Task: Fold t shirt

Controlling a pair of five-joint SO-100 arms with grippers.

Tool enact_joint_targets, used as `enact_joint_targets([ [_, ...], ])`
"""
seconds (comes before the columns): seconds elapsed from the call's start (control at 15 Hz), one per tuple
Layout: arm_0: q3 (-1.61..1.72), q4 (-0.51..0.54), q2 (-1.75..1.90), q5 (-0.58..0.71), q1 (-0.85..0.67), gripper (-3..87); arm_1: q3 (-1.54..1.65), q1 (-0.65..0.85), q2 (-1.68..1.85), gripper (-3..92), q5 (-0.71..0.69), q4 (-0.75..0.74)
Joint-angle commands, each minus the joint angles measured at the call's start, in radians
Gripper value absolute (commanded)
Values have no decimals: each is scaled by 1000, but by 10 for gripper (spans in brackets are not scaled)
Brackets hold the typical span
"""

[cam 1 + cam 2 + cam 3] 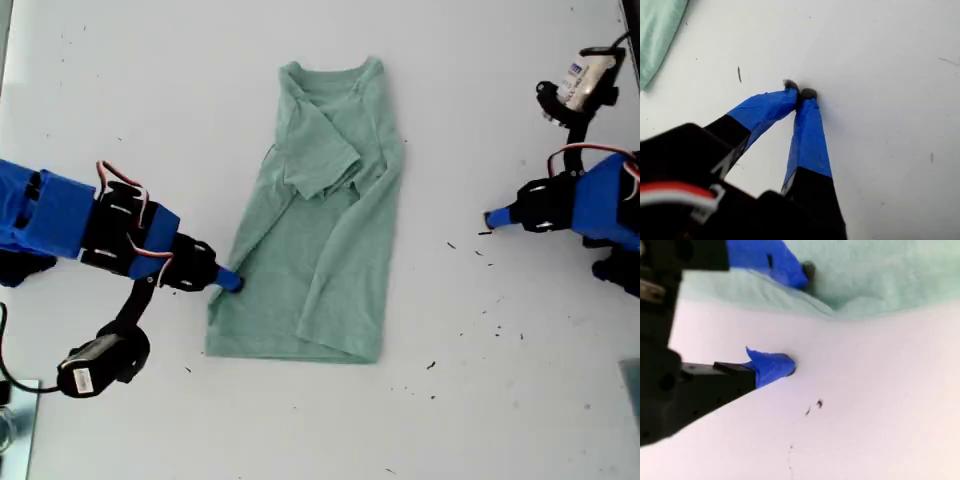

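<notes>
my second gripper [800, 320] stands wide open at the t shirt's [315, 235] long edge on the exterior view's left: one blue-taped fingertip rests on or over the cloth, the other sits on the bare white table [120, 90] just beside it, and nothing is pinched between them. my first gripper [801, 93] is on the exterior view's right, well apart from the shirt, with its two taped tips touching and holding nothing, low over the table.

the t shirt lies in the middle of the table, neck toward the exterior view's top, hem toward the bottom. it is already narrowed: both long sides appear to be turned in over the body, and a sleeve [322, 150] lies across the chest. what seems left is to fold the left long side further in, then the crosswise fold — hem up to neck, or the reverse.

the cloth looks thin, light and limp, so it should drape and drag rather than hold a shape, and stacked layers may slide apart. i judge the best hold for the crosswise fold to be at the hem corners [222, 345], pinching all layers together, one gripper to each corner — a single-layer grip would likely peel the side fold open. small dark specks [431, 366] dot the table near the shirt.
</notes>
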Motion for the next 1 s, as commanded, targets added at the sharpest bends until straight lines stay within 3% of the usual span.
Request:
enact_joint_targets([
  [0.0, -21, -21, -54, -15, 15, -2, 20, -8, 15, 24, 6, 14],
  [0.4, -230, 268, 242, -9, -67, -2, 26, -8, 46, 24, 3, 29],
  [0.8, -1127, 288, -465, 115, -26, -2, 29, -8, 54, 24, 9, 34],
  [0.87, -1190, 241, -538, 140, -26, -1, 29, -8, 55, 24, 9, 35],
  [0.93, -1192, 169, -572, 175, -23, 118, 29, -8, 57, 24, 9, 35],
])
